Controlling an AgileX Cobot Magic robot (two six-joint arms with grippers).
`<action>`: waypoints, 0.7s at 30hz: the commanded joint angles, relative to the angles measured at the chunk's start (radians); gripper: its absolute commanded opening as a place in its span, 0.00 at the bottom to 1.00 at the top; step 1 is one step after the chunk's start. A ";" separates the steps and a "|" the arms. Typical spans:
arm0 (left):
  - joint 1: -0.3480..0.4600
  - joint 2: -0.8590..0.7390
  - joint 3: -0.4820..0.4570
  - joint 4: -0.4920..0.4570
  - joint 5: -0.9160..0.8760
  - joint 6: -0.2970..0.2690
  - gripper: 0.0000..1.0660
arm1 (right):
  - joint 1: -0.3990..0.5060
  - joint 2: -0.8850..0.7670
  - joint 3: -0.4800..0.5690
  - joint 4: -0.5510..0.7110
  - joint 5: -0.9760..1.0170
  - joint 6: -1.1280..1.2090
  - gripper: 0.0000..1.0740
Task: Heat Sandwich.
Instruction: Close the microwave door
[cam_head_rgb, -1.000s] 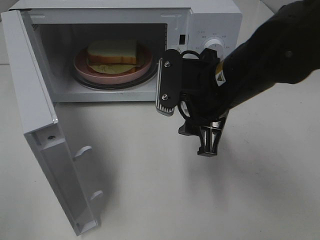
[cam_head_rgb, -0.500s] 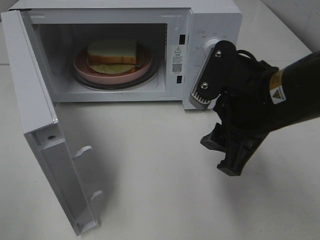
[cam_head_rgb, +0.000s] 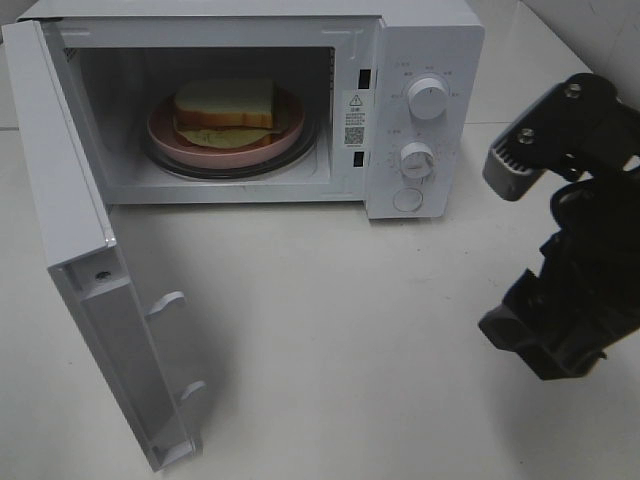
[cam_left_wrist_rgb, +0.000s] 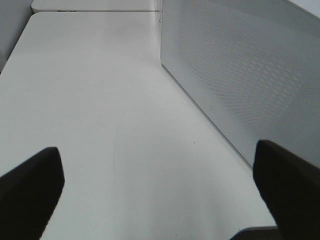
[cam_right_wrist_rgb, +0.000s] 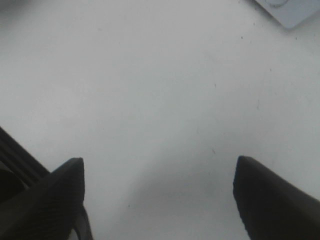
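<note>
Sandwich (cam_head_rgb: 225, 103) sits on its pink plate (cam_head_rgb: 165, 135) inside the open microwave (cam_head_rgb: 430, 40); your right gripper (cam_head_rgb: 520, 250) hangs wide and empty over the white table (cam_head_rgb: 330, 330). Left wrist view: left gripper (cam_left_wrist_rgb: 157, 195) gapes empty beside the door (cam_left_wrist_rgb: 240, 75); push near its free edge, evenly. Right wrist view: bare tabletop.

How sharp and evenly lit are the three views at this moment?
Exterior high: sharp, evenly lit, sandwich clear inside the microwave, soft shadow beside its door. Left wrist: left gripper blurred, perforated panel sharp. Right wrist: soft throughout, right gripper blurred, table dull grey.
</note>
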 joint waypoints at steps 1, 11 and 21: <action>0.005 -0.020 0.001 -0.003 -0.010 -0.005 0.92 | 0.002 -0.044 0.004 0.001 0.080 0.029 0.74; 0.005 -0.020 0.001 -0.003 -0.010 -0.005 0.92 | 0.002 -0.242 0.004 0.000 0.316 0.070 0.71; 0.005 -0.020 0.001 -0.003 -0.010 -0.005 0.92 | 0.002 -0.478 0.004 -0.002 0.524 0.081 0.71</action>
